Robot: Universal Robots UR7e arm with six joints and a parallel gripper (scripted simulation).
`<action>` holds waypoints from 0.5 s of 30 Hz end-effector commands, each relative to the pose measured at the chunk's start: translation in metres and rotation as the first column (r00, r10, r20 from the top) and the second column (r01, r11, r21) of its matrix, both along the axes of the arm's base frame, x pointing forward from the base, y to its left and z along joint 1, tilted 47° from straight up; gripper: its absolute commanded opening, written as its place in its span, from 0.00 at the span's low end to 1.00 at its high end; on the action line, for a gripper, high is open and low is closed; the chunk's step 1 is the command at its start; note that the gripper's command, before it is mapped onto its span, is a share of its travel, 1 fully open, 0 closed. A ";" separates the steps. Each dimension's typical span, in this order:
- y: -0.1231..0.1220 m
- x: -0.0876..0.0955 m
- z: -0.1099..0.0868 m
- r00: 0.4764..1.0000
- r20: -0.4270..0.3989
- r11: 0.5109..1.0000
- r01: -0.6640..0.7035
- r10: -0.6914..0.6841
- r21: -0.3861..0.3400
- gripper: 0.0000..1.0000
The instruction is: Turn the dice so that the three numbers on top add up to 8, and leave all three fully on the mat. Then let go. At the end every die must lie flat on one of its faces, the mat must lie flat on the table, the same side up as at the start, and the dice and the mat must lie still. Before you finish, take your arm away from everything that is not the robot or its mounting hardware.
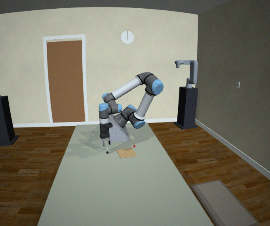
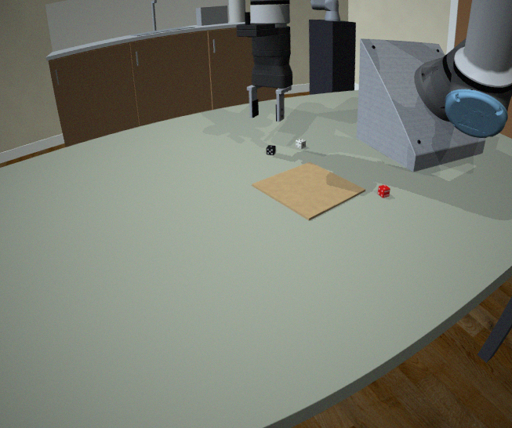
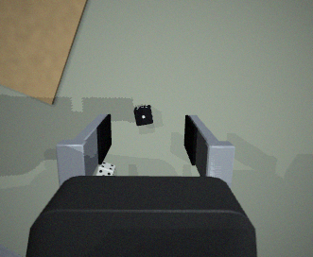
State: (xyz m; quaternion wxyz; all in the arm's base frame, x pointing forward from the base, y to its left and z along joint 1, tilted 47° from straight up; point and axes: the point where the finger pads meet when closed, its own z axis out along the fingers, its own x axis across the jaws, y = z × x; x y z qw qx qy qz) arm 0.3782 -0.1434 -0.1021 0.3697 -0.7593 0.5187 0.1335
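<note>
Observed on the counter (image 1: 120,189) (image 2: 177,276) (image 3: 250,71), all off the tan mat (image 1: 126,153) (image 2: 309,190) (image 3: 29,44): a black die (image 1: 107,152) (image 2: 270,150) (image 3: 144,115), above centre in the wrist view, a single pip upward; a white die (image 1: 107,148) (image 2: 300,143) (image 3: 106,168), lower left there, partly hidden. Recorded a red die (image 1: 134,146) (image 2: 383,190) beside the mat, right of centre in the exterior view and not visible in the wrist view. Noted a wall clock (image 1: 127,37) only in the top view, upper centre; brown cabinets (image 2: 172,75) only in the exterior view, upper left. Found the claw (image 1: 106,145) (image 2: 266,117) (image 3: 147,129) spread wide above the counter, holding and touching nothing.
</note>
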 end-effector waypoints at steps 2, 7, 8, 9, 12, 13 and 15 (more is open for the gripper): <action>0.003 -0.004 -0.001 0.995 0.076 0.997 -0.070 0.071 -0.016 1.00; 0.004 -0.005 -0.001 0.989 0.107 0.995 -0.101 0.103 -0.027 1.00; 0.004 -0.005 -0.001 0.988 0.112 0.994 -0.105 0.108 -0.029 1.00; 0.004 -0.005 -0.001 0.987 0.115 0.994 -0.109 0.112 -0.030 1.00; 0.005 -0.005 -0.001 0.985 0.124 0.992 -0.118 0.121 -0.034 1.00; 0.005 -0.005 -0.001 0.984 0.126 0.992 -0.120 0.123 -0.034 1.00; 0.005 -0.006 -0.001 0.983 0.129 0.992 -0.123 0.126 -0.036 1.00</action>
